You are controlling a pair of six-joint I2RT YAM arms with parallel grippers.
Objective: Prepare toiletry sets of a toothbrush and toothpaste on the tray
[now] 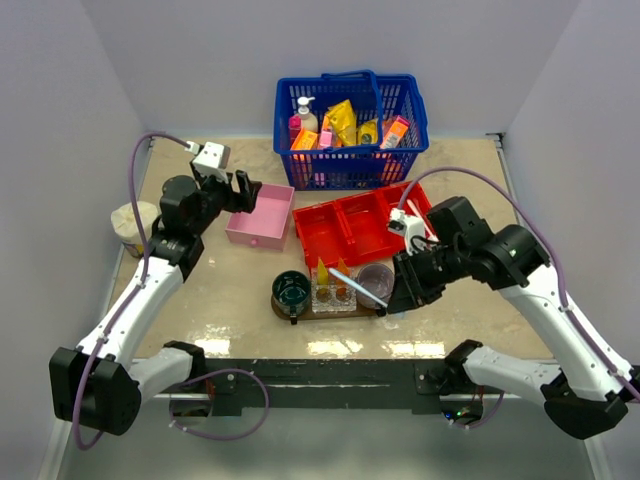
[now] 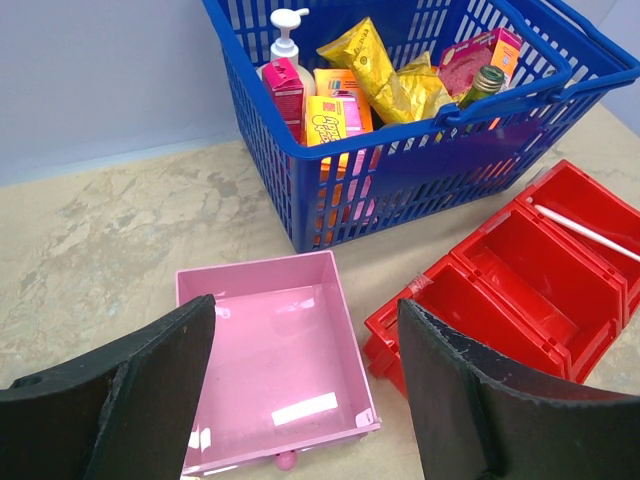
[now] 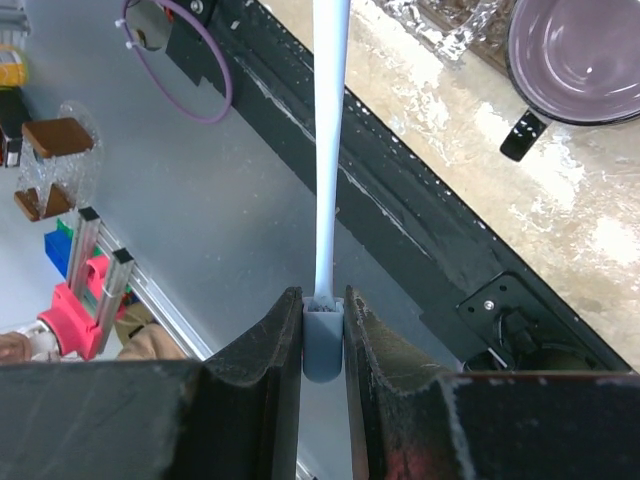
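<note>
The dark brown tray [image 1: 305,313] lies at the table's near middle. Two orange-yellow toothpaste tubes [image 1: 322,272] [image 1: 343,276] stand in a clear holder on it. My right gripper [image 1: 392,298] is shut on the grey-blue capped end of a white toothbrush [image 1: 352,287], which slants over the tray's right end. In the right wrist view the shaft [image 3: 330,150] runs straight up from the jaws [image 3: 324,335]. A second toothbrush [image 2: 585,232] lies in the red bin. My left gripper [image 1: 245,192] is open and empty above the pink box [image 2: 270,350].
A dark green cup [image 1: 291,289] and a purple cup [image 1: 376,281] sit on the tray's ends. The red three-compartment bin [image 1: 345,225] is behind the tray. A blue basket [image 1: 350,130] of goods stands at the back. A pale roll [image 1: 132,228] lies far left.
</note>
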